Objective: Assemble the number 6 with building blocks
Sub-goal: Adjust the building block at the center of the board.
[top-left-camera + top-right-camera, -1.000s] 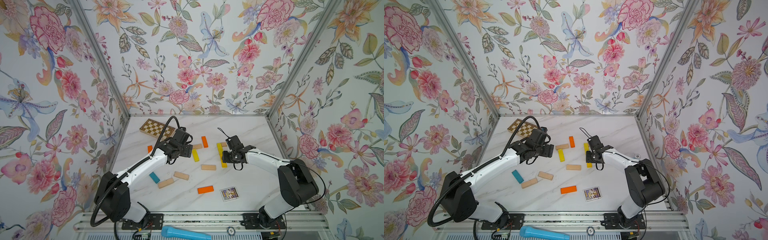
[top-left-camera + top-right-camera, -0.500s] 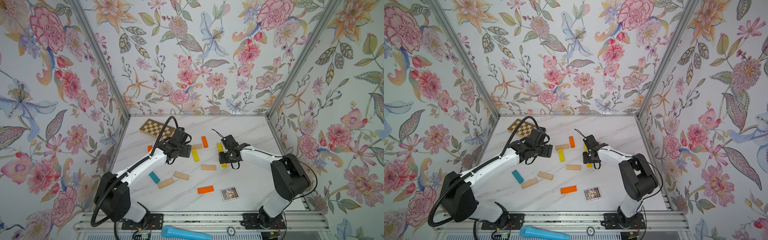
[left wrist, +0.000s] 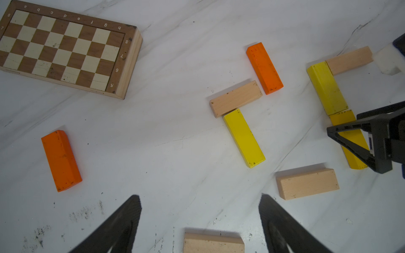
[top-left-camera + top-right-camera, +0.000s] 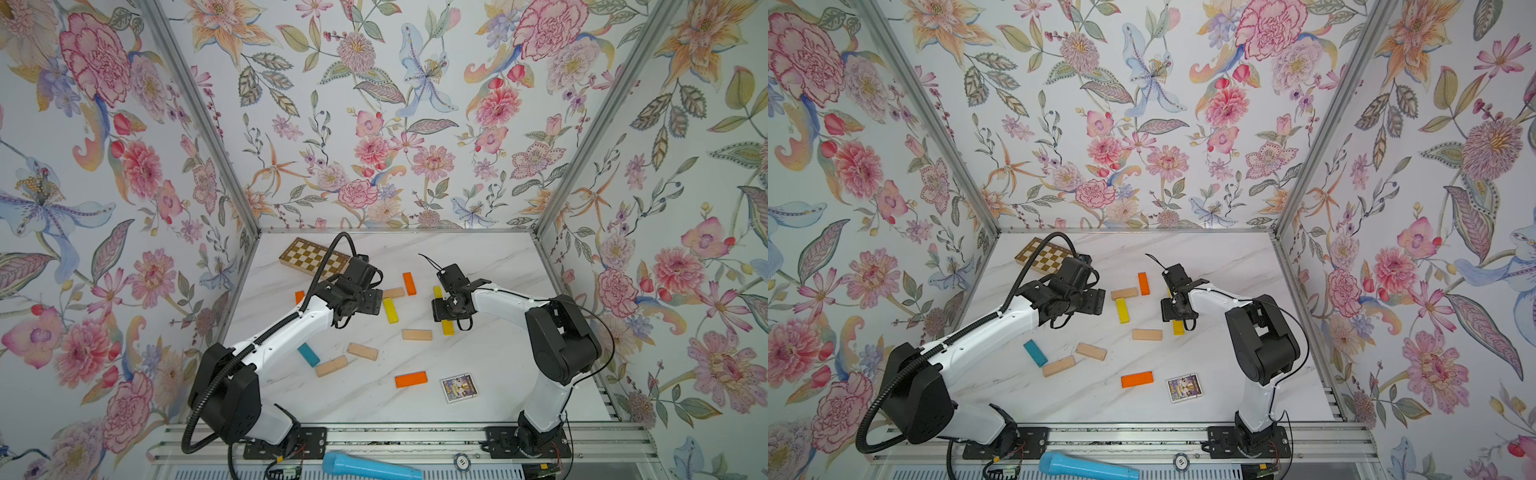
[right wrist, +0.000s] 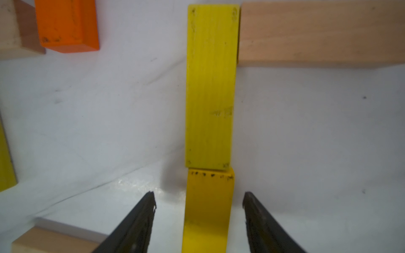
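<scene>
Your right arm has pulled its elbow in towards the middle of the table since a second ago, and the right gripper [image 5: 199,198] has spread its fingers. They now straddle the dark yellow plank [image 5: 208,210] with a gap on each side, touching nothing. That plank lies flat, end to end with the bright yellow plank [image 5: 210,87], whose far end meets a beige plank [image 5: 317,32] at a right angle. In both top views your right forearm reaches in from a bent elbow with the wrist tipped down over this line.

Your left arm has hardly shifted. It stretches diagonally from its base, and the left gripper [image 3: 199,197] hangs above the marble table [image 4: 498,266] with fingers wide apart and nothing between them. It is just beside another yellow plank [image 4: 390,311].

The other building blocks lie loose nearer the bases: a teal plank [image 4: 308,354], two more beige ones and an orange plank [image 4: 410,379], which lies near the picture card [image 4: 458,387].
</scene>
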Robot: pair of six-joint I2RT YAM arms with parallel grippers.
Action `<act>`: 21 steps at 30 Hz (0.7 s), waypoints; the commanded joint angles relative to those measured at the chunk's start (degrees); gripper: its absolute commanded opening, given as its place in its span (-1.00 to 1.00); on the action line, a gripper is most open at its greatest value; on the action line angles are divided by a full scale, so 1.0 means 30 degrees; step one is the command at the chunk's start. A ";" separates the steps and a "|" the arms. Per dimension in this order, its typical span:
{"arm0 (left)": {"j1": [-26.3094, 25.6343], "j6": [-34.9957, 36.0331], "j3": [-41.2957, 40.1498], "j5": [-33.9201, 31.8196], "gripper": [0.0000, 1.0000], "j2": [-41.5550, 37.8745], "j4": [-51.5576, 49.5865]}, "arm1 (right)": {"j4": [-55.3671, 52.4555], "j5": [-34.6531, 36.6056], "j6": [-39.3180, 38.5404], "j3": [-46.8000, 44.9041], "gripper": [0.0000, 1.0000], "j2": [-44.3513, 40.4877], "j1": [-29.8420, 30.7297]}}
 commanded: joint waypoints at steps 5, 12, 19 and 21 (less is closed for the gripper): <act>0.0186 0.0081 0.0707 -0.0140 0.77 0.0233 -0.0170 | -0.0404 0.0162 0.0171 0.1028 0.30 0.0885 -0.0095; 0.0234 0.0176 0.0883 0.0050 0.76 0.0519 0.0006 | -0.0454 0.0331 0.0354 0.1117 0.23 0.1303 -0.0122; 0.0235 0.0221 0.0842 0.0123 0.77 0.0534 0.0118 | -0.0513 0.0248 0.0483 0.1417 0.16 0.1674 -0.0097; 0.0219 0.0219 0.0806 0.0169 0.77 0.0519 0.0152 | -0.0594 0.0263 0.0503 0.1514 0.13 0.1771 -0.0093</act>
